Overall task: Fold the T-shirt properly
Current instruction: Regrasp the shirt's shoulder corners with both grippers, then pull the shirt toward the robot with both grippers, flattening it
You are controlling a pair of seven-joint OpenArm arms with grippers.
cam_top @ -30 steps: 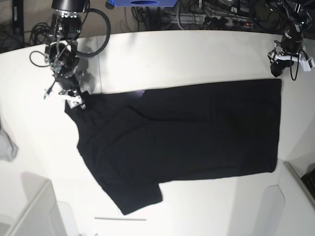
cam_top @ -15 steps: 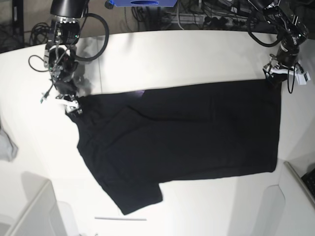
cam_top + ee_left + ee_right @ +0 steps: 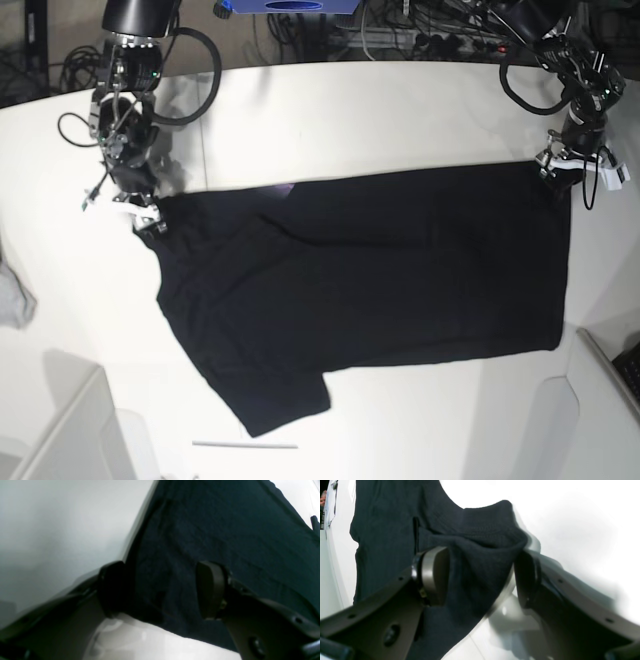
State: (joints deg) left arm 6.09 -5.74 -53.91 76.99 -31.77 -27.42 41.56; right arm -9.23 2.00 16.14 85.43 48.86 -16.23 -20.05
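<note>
I see a white table [image 3: 400, 110] filling most of the base view, matte and evenly lit, with a dark floor behind it at the top, tangled with black cables [image 3: 420, 30] and a blue box [image 3: 290, 6]. At the far left edge a bit of grey cloth [image 3: 14, 300] hangs into view, and near the bottom a thin pale stick [image 3: 245, 445] lies on the surface.

Counting from left to right: one grey cloth, one stick, one T-shirt, two arms.

The right gripper [image 3: 148, 215] sits at the shirt's upper left corner. In its wrist view the fingers [image 3: 433, 576] stand wide apart with a bunched fold of black fabric between them; the far finger touches the cloth, but the claw is not closed on it.

The T-shirt [image 3: 400, 270] lies flat across the middle of the table, plain black side up, one sleeve pointing toward the bottom edge and a sliver of purple showing at its upper hem.

The left gripper [image 3: 556, 168] is at the shirt's upper right corner. Its wrist view shows the fingers [image 3: 211, 590] spread wide, straddling the hem [image 3: 160, 620], nothing clamped.
</note>
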